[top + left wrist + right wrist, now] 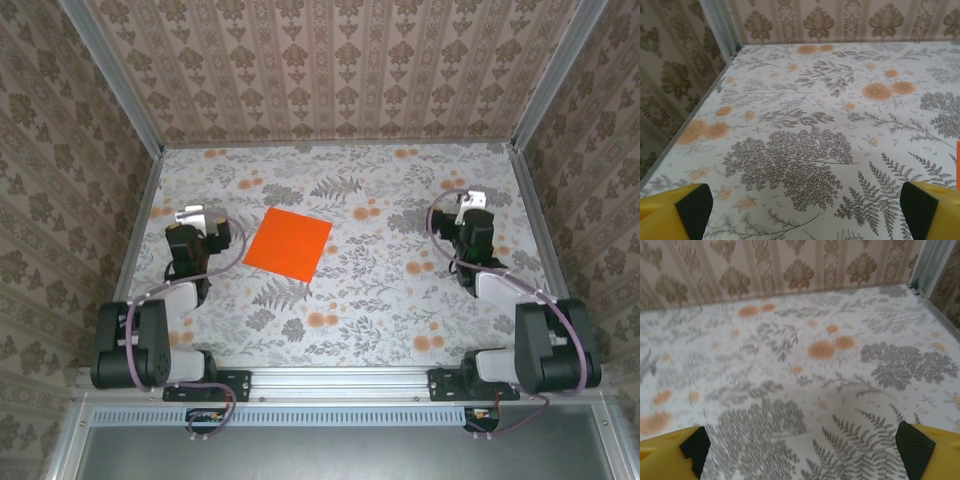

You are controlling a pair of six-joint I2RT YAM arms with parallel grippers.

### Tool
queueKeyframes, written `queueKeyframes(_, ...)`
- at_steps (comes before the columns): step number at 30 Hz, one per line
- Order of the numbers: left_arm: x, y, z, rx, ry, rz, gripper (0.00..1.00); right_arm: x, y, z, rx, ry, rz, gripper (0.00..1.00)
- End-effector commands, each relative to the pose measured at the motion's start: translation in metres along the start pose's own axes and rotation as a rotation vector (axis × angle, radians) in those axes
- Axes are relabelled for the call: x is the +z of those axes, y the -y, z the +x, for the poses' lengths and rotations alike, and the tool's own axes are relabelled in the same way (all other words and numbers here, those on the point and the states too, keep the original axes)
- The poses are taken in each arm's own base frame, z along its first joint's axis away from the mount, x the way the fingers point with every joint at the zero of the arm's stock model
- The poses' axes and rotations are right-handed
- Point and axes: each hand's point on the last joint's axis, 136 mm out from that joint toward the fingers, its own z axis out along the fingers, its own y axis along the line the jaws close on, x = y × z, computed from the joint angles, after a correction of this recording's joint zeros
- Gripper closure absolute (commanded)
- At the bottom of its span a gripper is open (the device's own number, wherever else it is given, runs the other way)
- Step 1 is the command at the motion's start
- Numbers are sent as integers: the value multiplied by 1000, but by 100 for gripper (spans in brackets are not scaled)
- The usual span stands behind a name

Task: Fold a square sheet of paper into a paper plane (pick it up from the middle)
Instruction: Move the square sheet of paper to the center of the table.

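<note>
Square sheet of paper looks light and floppy, so I'd pinch its middle; left gripper and right gripper gape empty.

Damask-papered walls, floral table (fern print), aluminium frame

We see a table whose whole top carries a pale print of grey ferns and leaves, dotted with small pale-orange flower spots. Lying directly on it, left of the middle, we find the square sheet of paper: bright orange, flat and unfolded, turned a little askew to the table's edges and well apart from every side. In the left wrist view we catch a thin orange sliver of it at the right border.
</note>
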Motion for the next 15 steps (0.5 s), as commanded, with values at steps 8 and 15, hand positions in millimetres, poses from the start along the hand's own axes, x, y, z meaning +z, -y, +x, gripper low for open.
queueKeyframes(8,-31,33,-28,-150,-251,76,0,-28,-34,-13,337,-277,-83,0)
queueKeyframes(15,-25,115,-17,-248,-455,319,0,-30,-88,5,354,-424,-202,0)
